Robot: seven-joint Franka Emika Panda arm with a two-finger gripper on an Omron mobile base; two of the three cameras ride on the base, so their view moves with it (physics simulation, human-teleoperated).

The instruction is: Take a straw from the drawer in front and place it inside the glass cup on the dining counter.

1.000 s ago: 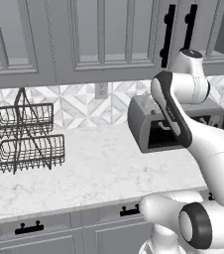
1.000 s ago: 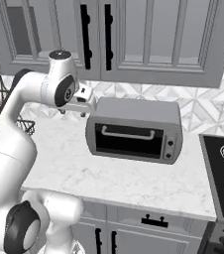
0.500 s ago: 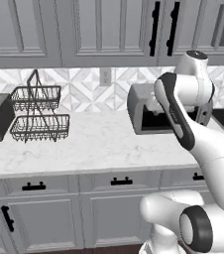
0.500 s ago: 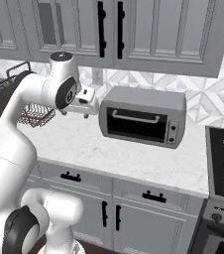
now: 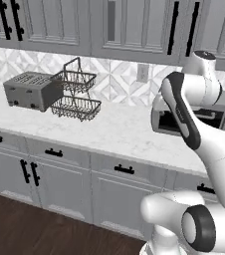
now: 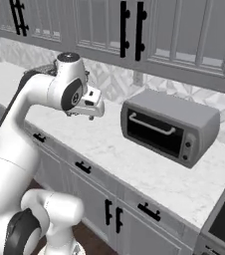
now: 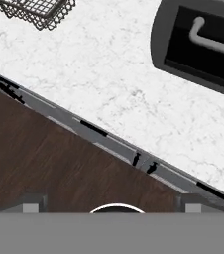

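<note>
The straw should be a very light, stiff, slippery little stick, far slimmer than the pincer [image 6: 91, 106], so I would take it at mid-length, across its axis, with the pads closing fully. A grip near 1 end would probably let it pivot or flick away, and lying flat on a drawer bottom it gives little height to catch. I judge it sits inside the drawer [image 5: 124, 171] under the worktop [image 5: 119, 132]. Every front there is shut, so I cannot tell which one holds it or how it lies. The small black bar handle has to be pulled first. The arm rises from the base, folds at a high elbow and carries the hand out level over the front edge of the worktop, between the wire rack [image 5: 77, 92] and the toaster oven [image 6: 169, 127]. The hand camera looks straight down on the marble edge, the drawer fronts and the wooden floor [image 7: 54, 163]. The 2 fingertips [image 7: 32, 207] stand wide apart with nothing between them, so the pincer is wide and holds nothing.
</note>
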